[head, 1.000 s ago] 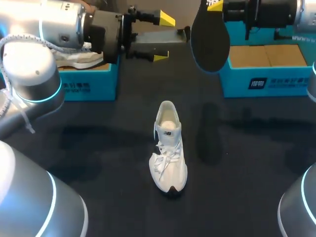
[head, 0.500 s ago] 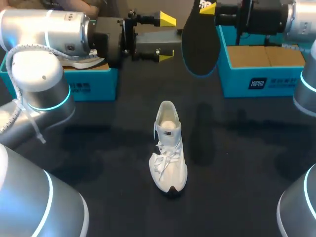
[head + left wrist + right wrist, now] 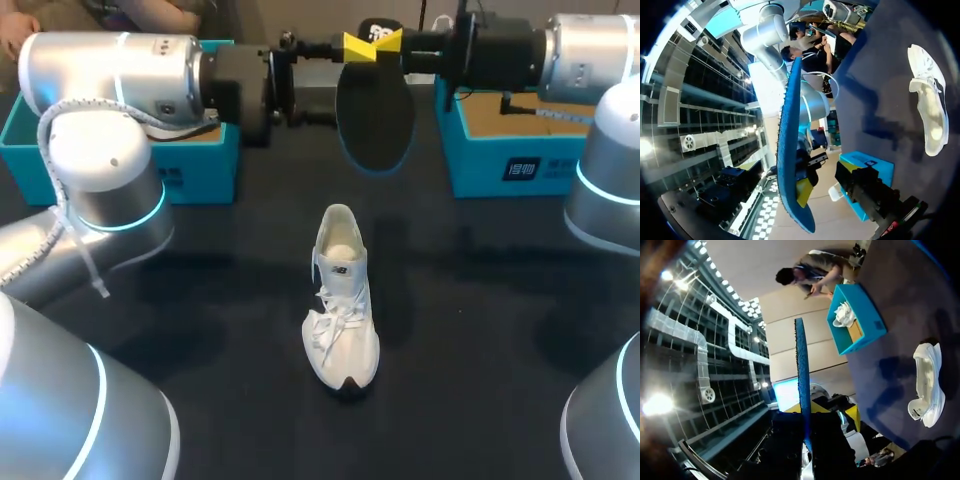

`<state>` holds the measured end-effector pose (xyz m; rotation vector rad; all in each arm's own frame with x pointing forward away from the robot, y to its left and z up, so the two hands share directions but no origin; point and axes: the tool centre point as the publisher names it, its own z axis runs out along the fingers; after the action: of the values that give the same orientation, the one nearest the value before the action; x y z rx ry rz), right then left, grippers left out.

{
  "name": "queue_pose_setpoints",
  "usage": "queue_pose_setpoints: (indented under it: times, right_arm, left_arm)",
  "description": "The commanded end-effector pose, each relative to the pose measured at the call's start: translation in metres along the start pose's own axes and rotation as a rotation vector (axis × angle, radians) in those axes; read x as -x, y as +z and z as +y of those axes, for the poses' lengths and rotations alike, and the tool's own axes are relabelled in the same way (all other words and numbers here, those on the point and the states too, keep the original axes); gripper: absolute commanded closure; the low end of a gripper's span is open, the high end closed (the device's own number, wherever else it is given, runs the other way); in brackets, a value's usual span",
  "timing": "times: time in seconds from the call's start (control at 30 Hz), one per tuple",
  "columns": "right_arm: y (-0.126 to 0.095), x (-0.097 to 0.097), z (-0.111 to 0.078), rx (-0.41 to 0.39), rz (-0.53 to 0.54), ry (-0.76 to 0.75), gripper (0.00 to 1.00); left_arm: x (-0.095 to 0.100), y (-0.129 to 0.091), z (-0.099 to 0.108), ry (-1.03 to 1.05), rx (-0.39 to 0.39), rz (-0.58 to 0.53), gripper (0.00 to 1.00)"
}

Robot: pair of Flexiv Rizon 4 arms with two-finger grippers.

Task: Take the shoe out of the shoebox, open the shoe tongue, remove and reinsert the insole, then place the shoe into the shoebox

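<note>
— Black tabletop (image 3: 480, 300): what sits where?
— The right gripper (image 3: 385, 42) is clamped on the insole (image 3: 375, 115) by its upper end, so it hangs above the tabletop's far-middle edge. The left gripper (image 3: 340, 78) is spread wide just beside it. The white shoe (image 3: 340, 300) stands at the tabletop's middle.
— Advice?
— It looks like a handover. The left fingers should pinch squarely before the right lets go, then the insole goes toe-first into the shoe's opening.

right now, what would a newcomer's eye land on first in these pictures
First, the dark insole, held up in the air by the right tool over the far middle of the table. Next, the white shoe standing alone on the black table, toe toward the near edge. A teal shoebox sits at the far left and another at the far right.
</note>
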<state>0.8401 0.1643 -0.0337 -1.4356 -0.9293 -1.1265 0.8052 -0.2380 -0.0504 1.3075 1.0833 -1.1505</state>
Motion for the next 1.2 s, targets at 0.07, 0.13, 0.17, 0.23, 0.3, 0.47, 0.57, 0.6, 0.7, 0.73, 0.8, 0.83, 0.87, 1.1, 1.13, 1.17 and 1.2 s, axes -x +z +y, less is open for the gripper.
queue_pose_setpoints:
  times: [0.07, 0.13, 0.17, 0.23, 0.3, 0.47, 0.57, 0.6, 0.7, 0.73, 0.8, 0.83, 0.87, 1.1, 1.13, 1.17, 1.2]
  right_arm:
    - [0.004, 0.002, 0.0, 0.012, 0.004, 0.003, 1.0]
    - [0.003, 0.004, 0.001, 0.016, 0.003, 0.007, 1.0]
    - [0.003, 0.005, 0.002, 0.016, 0.002, 0.008, 1.0]
    - [0.003, 0.006, 0.003, 0.014, 0.001, 0.012, 1.0]
    - [0.003, 0.006, 0.005, 0.012, 0.0, 0.015, 1.0]
    - [0.004, 0.007, 0.007, -0.002, -0.004, 0.022, 1.0]
    - [0.005, 0.008, 0.008, -0.003, 0.001, 0.026, 1.0]
    - [0.005, 0.009, 0.008, -0.003, 0.004, 0.024, 1.0]
    - [0.006, 0.01, 0.007, -0.014, 0.003, 0.013, 1.0]
    - [0.006, 0.01, 0.005, -0.018, 0.003, 0.001, 1.0]
    - [0.003, 0.009, 0.003, -0.015, -0.017, -0.019, 0.51]
    - [0.001, 0.008, 0.001, -0.028, -0.029, -0.047, 0.0]
    - [-0.001, 0.007, 0.0, -0.025, -0.036, -0.081, 0.0]
    - [-0.026, 0.011, -0.005, -0.046, -0.074, -0.192, 0.0]
    - [-0.029, 0.013, -0.006, -0.054, -0.074, -0.202, 0.0]
    - [-0.033, 0.016, -0.007, -0.055, -0.079, -0.21, 0.0]
    - [-0.036, 0.018, -0.009, -0.07, -0.087, -0.222, 0.0]
  left_arm:
    - [-0.002, 0.004, -0.001, 0.006, -0.002, -0.003, 0.24]
    - [-0.003, 0.004, -0.002, 0.005, -0.002, -0.002, 0.3]
    - [-0.003, 0.003, -0.003, 0.002, 0.001, -0.004, 0.3]
    - [-0.003, 0.002, -0.004, 0.001, 0.004, -0.007, 0.39]
    - [-0.004, 0.001, -0.006, 0.004, 0.006, -0.007, 0.51]
    - [-0.006, 0.0, -0.006, -0.002, 0.019, -0.004, 0.72]
    - [-0.007, 0.002, -0.006, -0.008, 0.027, -0.007, 1.0]
    - [-0.007, 0.003, -0.007, -0.01, 0.023, -0.01, 1.0]
    - [-0.009, 0.005, -0.008, -0.016, 0.011, -0.01, 1.0]
    - [-0.01, 0.006, -0.008, -0.019, 0.011, -0.011, 1.0]
    - [-0.01, 0.004, -0.007, -0.036, 0.011, -0.022, 1.0]
    - [-0.009, 0.002, -0.007, -0.047, 0.011, -0.028, 1.0]
    - [-0.008, -0.001, -0.007, -0.057, 0.011, -0.033, 1.0]
    - [-0.005, -0.02, -0.008, -0.106, 0.007, -0.049, 1.0]
    - [-0.005, -0.022, -0.01, -0.12, 0.003, -0.054, 1.0]
    - [-0.005, -0.024, -0.011, -0.124, 0.0, -0.055, 1.0]
    - [-0.005, -0.026, -0.012, -0.123, 0.0, -0.054, 1.0]
